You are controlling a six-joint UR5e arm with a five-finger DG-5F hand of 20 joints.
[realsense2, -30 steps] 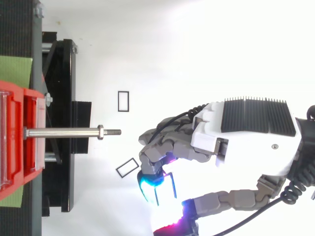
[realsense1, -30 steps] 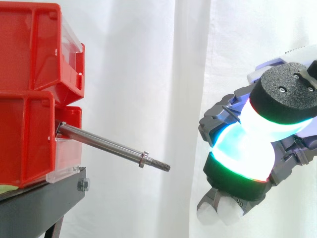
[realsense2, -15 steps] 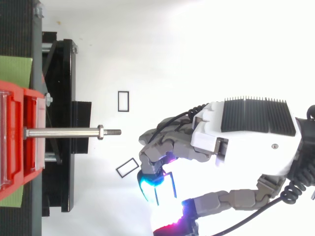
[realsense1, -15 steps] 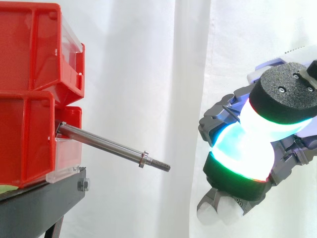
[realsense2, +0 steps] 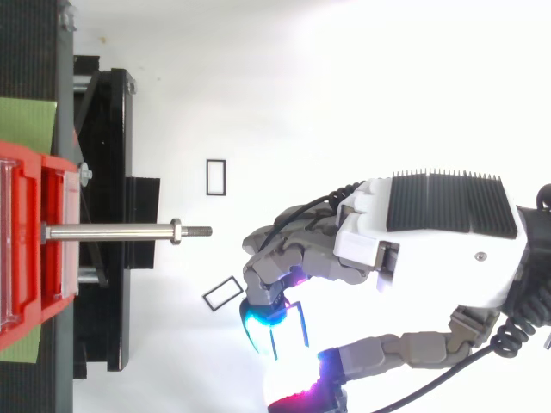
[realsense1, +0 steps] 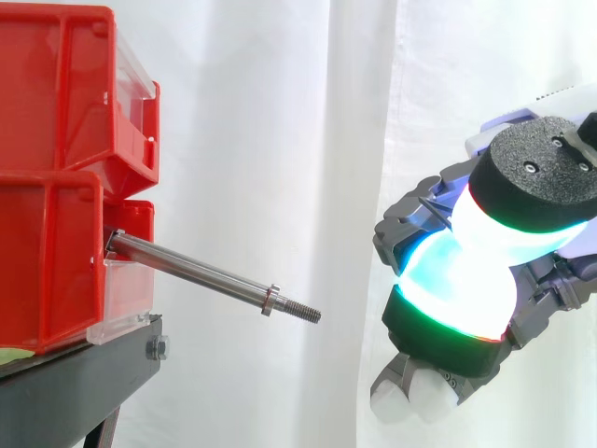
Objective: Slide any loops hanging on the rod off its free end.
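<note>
Side view: you see the rod (realsense1: 201,273) sticking out from the lower red bin (realsense1: 51,252), sloping down to its threaded free end. The hand (realsense1: 466,289) hangs to the right, well apart, pads glowing cyan and green.

Top view: rod (realsense2: 112,231) lies over the black stand (realsense2: 112,129). Hand (realsense2: 430,249) is clenched, fingers curled on nothing you can see, beyond the rod's tip.

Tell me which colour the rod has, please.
The rod is shiny silver metal; the side view shows it best.
</note>
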